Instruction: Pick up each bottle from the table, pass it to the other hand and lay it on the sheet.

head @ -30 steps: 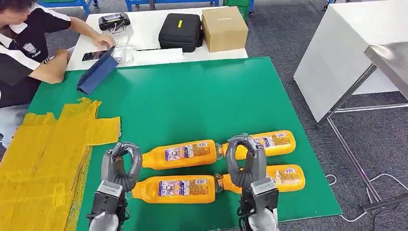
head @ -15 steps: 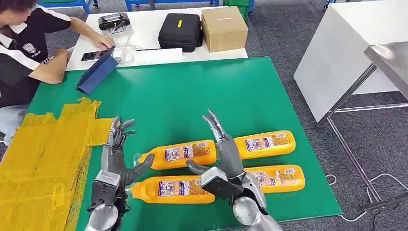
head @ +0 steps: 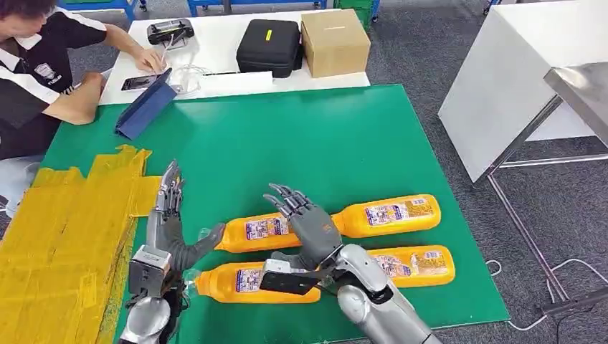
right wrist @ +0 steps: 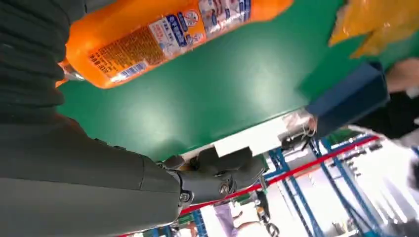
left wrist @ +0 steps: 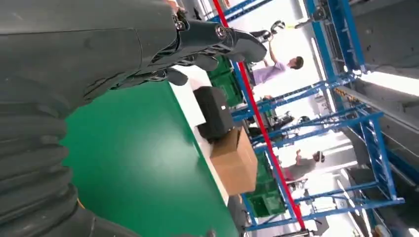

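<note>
Several orange bottles lie on their sides on the green table, in two rows. My right hand hovers open, fingers spread, over the far left bottle and hides its right end. The far right bottle lies just beyond that hand. My right forearm covers part of the near left bottle and the left end of the near right bottle. My left hand stands open with fingers straight, thumb near the far left bottle's cap. The yellow sheet lies left of it. In the right wrist view a bottle lies beside my fingers.
A person sits at the far left corner beside a blue tablet case. A white table behind holds a black case and a cardboard box. Another white table stands to the right.
Both hands have uncurled from closed to open. My right hand has swung left and now hovers over the far left bottle. My left hand has stretched its fingers straight.
</note>
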